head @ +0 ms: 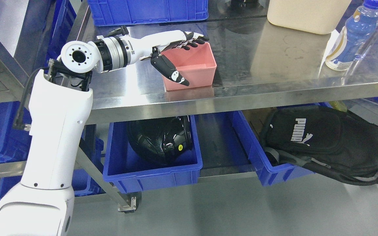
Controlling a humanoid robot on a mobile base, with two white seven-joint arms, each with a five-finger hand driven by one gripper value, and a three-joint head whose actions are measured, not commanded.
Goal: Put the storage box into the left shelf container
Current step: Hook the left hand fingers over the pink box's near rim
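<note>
A pink open-top storage box (197, 70) stands on the steel shelf top (267, 65), close to its front edge. My left hand (192, 60) reaches in from the left and is at the box's left end. Its fingers (189, 37) stretch out over the far rim, and the black thumb (171, 70) hangs down across the near left corner. The hand is open and straddles the box without clamping it. On the lower shelf at the left sits a blue container (153, 172) holding a black helmet (157, 137). My right hand does not show.
A second blue bin (264, 167) on the lower shelf holds a black bag (326, 144). On the top surface are another blue crate (148, 11) at the back, a cream tub (307, 14) and a blue bottle (353, 36) at the right.
</note>
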